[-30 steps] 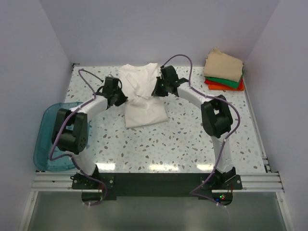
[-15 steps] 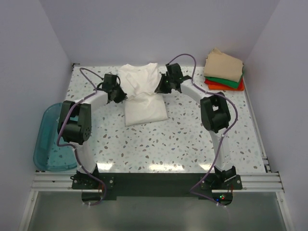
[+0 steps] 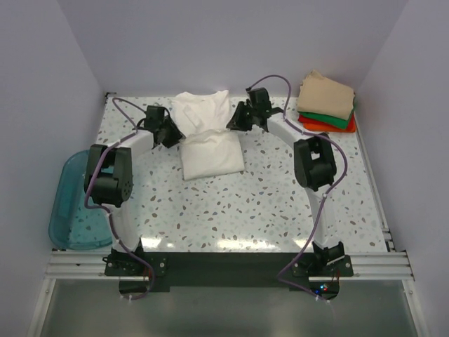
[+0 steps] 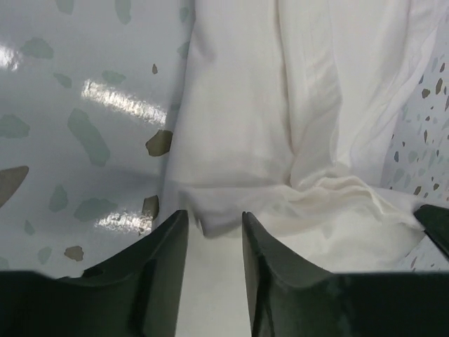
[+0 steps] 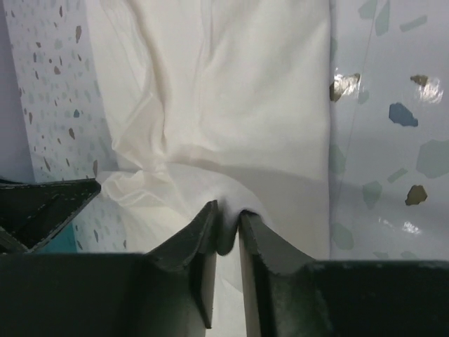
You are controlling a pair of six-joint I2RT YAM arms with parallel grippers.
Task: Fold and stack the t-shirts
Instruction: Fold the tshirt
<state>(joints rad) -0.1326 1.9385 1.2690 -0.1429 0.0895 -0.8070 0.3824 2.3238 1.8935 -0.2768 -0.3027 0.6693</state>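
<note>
1. Now, compared with a second ago, both my arms reach further toward the top of the overhead frame. The white t-shirt [image 3: 210, 151] has gone with them, and its near hem lies a little higher than it did.
2. I judge from this that I am dragging the doubled cloth flat and square. The fold is under way, but the bundle is not yet small enough to stack.
3. The shirt lies in the upper middle of the desk [image 3: 266, 210], between my two claws. It is well apart from the folded pile at upper right, where the tan t-shirt [image 3: 326, 98] is on top, the green t-shirt [image 3: 337, 121] is under it, and the orange-red t-shirt [image 3: 309, 125] is lowest.
4. My right claw [image 3: 233, 125] is almost closed. Only its own wrist view shows the grip: the right claw [image 5: 226, 214] nips a small tuck of white cloth between its tips.
5. My left claw [image 3: 174, 135] looks much the same from overhead. Up close, the left claw [image 4: 212, 219] has its jaws partly apart with the shirt's edge lying in the gap. I cannot tell whether they press on it.
6. Only the overhead view shows the pile, most of the teal bin [image 3: 70, 210] at far left, and the shirt's whole outline. The wrist views show creases running away from each grip.
</note>
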